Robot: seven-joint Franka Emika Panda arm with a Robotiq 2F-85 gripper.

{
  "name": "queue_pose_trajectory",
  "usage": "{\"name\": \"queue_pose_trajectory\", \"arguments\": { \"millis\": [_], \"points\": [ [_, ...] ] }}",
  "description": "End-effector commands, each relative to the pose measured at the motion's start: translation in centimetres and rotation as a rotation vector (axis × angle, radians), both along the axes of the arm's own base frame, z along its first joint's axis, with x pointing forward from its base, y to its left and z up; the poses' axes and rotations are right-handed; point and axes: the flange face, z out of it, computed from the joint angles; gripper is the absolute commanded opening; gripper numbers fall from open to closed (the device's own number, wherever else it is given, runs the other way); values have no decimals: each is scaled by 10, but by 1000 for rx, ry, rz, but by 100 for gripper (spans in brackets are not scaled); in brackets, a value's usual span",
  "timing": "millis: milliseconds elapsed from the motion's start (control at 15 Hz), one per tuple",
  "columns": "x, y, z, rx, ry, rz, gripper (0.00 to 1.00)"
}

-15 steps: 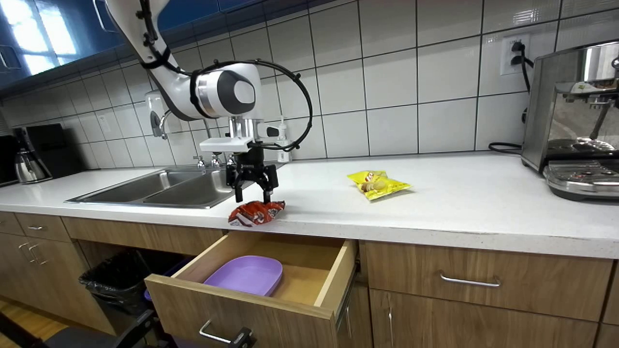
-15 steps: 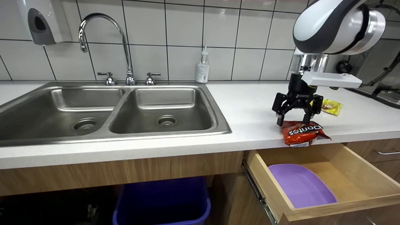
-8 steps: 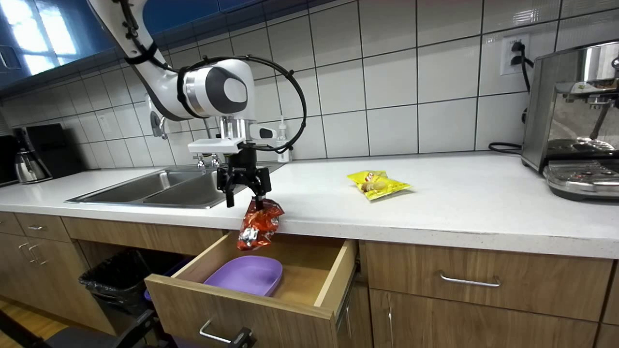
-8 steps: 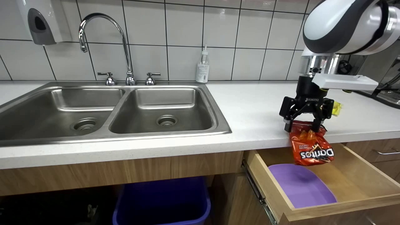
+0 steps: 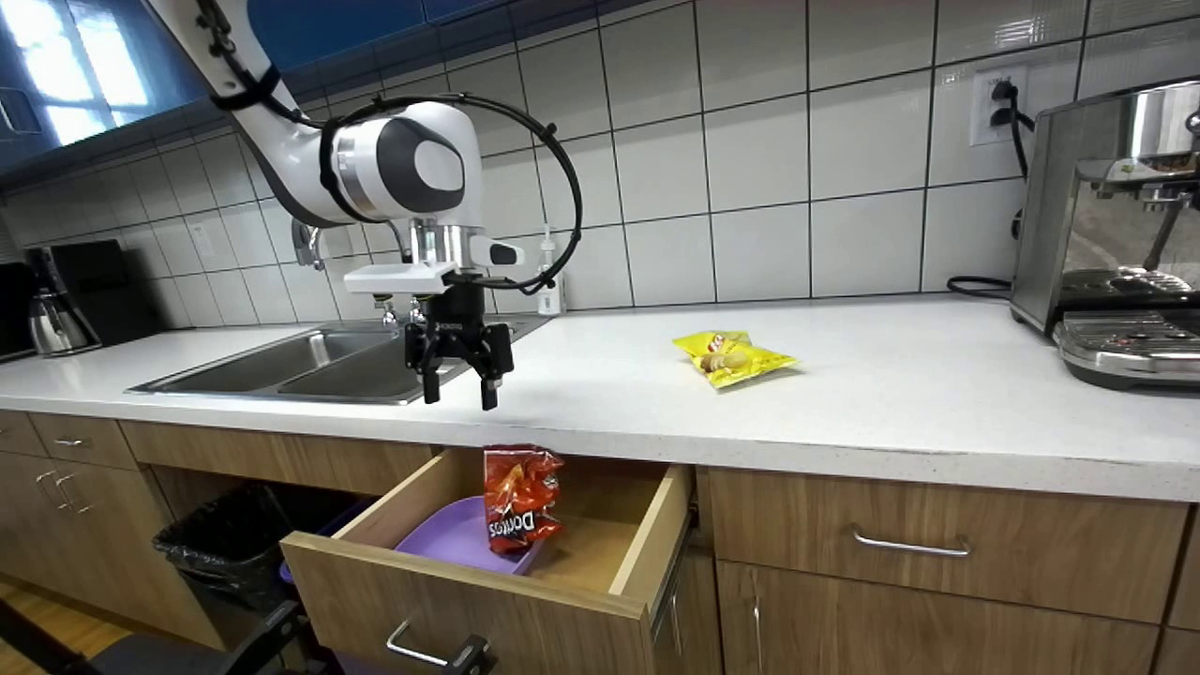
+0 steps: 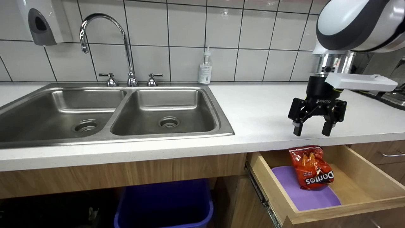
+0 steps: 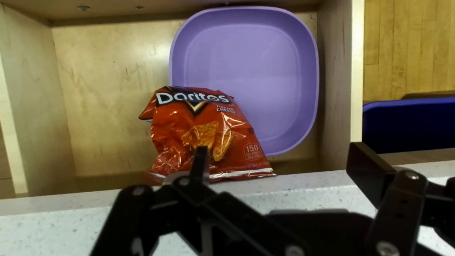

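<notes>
At the back, a kitchen wall (image 5: 647,169) of white tiles with dark joints. Before it, a long white counter (image 5: 900,394), finely speckled. Set into this surface, a steel sink (image 6: 216,109) with two bowls. Under the counter edge, a wooden drawer (image 5: 553,628), pulled out. In the drawer, a purple dish (image 7: 245,53). Above the drawer, the claw (image 6: 312,132), directed downward, released and spread wide. Below the claw, apart from it, partly over the dish in the drawer, a red chip bag (image 6: 311,169). Tilts steeply, long axis sloping from the counter edge down toward the drawer front. Name end pointing down, with letters upside down in both exterior views. Resting or in the air: resting.
</notes>
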Motion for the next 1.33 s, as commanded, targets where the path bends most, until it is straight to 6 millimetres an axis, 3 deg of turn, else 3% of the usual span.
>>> {"name": "queue_pose_trajectory", "arguments": {
  "millis": [0,533,1267],
  "points": [
    [-11,0,15,19,-17,5,100],
    [-4,-12,32,28,-55,-31,100],
    [15,-71,55,16,-108,-134,100]
  ]
}}
